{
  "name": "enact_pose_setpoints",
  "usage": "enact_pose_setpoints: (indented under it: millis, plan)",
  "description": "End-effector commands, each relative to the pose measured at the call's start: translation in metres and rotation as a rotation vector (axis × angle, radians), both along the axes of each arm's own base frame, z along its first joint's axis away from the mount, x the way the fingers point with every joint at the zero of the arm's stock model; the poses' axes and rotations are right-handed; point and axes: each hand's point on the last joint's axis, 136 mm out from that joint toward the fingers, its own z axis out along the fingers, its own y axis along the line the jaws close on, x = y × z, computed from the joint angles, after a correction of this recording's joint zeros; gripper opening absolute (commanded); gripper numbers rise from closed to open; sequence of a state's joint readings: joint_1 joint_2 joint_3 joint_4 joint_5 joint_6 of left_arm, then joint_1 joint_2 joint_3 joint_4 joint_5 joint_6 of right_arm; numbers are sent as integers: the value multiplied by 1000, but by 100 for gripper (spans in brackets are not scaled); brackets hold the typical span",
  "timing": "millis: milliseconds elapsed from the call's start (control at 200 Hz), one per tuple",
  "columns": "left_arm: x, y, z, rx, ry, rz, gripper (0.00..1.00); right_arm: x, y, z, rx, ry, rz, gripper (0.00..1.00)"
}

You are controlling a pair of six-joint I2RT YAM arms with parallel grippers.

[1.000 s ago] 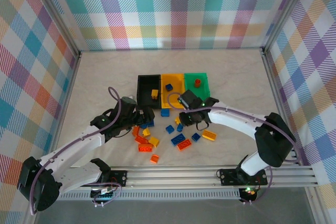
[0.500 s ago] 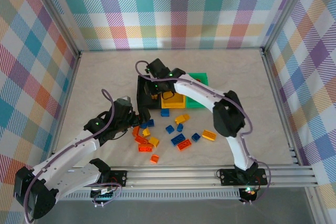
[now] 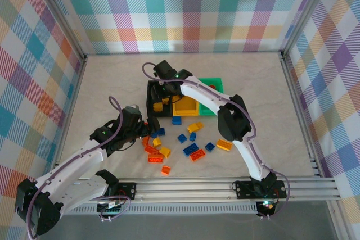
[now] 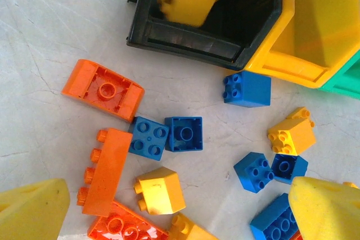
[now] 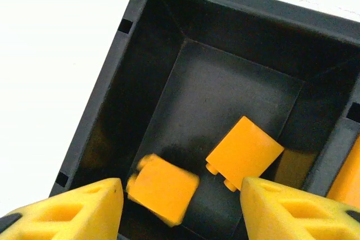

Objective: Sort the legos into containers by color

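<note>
Arm arched to frame centre, right end effector point(image 5: 180, 195) gapes empty over black rectangular plastic bin point(image 5: 140, 82); left end effector point(image 4: 180, 217) gapes empty above multicoloured studded plastic bricks point(image 4: 183, 133).

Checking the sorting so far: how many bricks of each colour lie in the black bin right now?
Yellow bricks: 2 (one blurred)
Blue: 0
Orange-red: 0
Total in the black bin: 2

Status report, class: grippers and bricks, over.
Right gripper open over black bin, two yellow bricks inside. Left gripper open above loose bricks. Nothing blocking.
</note>
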State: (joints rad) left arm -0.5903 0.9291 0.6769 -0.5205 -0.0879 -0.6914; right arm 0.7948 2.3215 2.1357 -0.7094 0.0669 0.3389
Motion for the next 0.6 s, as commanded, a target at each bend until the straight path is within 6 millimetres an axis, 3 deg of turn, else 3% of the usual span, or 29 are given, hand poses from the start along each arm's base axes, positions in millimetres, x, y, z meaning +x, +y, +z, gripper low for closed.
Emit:
enact_pose_setpoints:
  millis: [0,215,435,595]
  plan:
    - [0,-1,2,-3,-1,-15,100,-1,-5,51,87,-70,-28,61]
    - [4,-29,-5,29,31,-140,90,-32,-34,75,165,-95,-58,65]
    - [-2,-64,-41,179,109,-255,77,-77,-82,64,173,-84,-84,65]
    - [-7,-66,-67,274,176,-257,70,-98,-112,57,156,-92,-117,66]
